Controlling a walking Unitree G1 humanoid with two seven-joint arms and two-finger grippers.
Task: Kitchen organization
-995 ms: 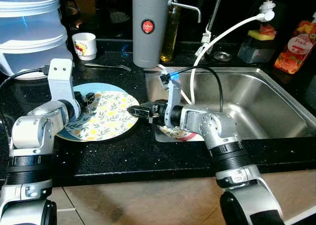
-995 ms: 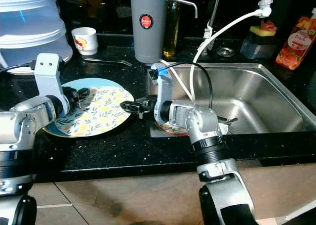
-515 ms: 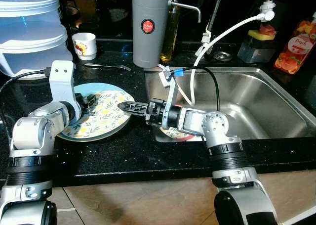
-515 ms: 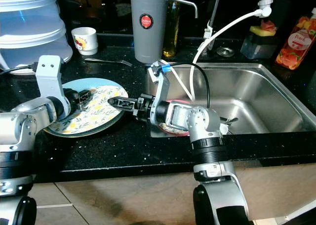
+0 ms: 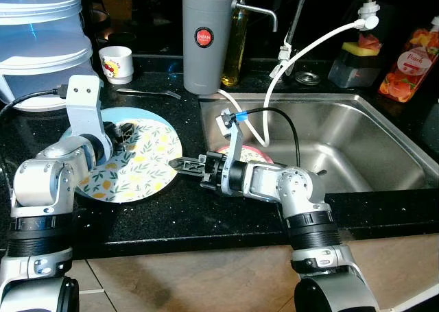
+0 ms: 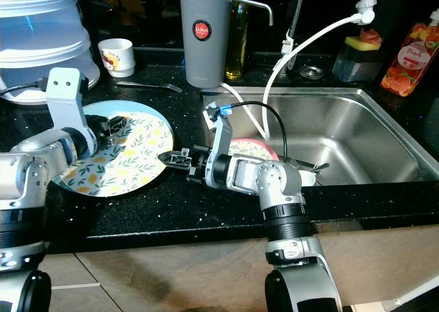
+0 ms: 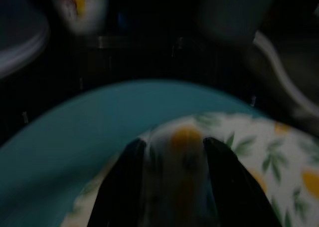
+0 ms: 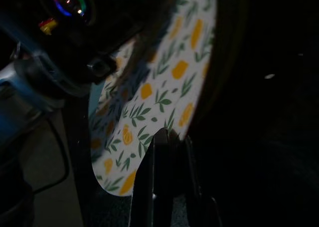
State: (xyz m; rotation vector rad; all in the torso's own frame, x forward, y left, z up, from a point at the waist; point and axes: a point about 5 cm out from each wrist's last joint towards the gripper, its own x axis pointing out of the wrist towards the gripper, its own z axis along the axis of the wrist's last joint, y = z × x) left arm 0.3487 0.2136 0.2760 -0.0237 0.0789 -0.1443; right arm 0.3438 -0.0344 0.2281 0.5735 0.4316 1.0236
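A lemon-patterned plate point(image 5: 137, 164) lies tilted over a teal plate point(image 5: 147, 115) on the black counter, left of the sink. My left gripper point(image 5: 125, 130) is at its far-left rim, and in the left wrist view its fingers point(image 7: 122, 187) straddle that rim and are open. My right gripper point(image 5: 177, 164) reaches in from the sink side. Its tips are pressed together against the plate's near-right edge point(image 8: 159, 77), low over the counter.
A pink-rimmed plate point(image 5: 248, 153) leans inside the steel sink point(image 5: 343, 140) behind my right arm. A grey jug point(image 5: 206, 41), an oil bottle point(image 5: 238, 44), a cup point(image 5: 115, 55) and a fork point(image 5: 147, 91) stand behind. Stacked plastic tubs point(image 5: 41, 44) are at the far left. A white hose point(image 5: 302, 51) hangs from the tap.
My right gripper has moved a little along the lemon plate's right edge. The lemon plate has shifted toward the front of the counter. The left gripper is open.
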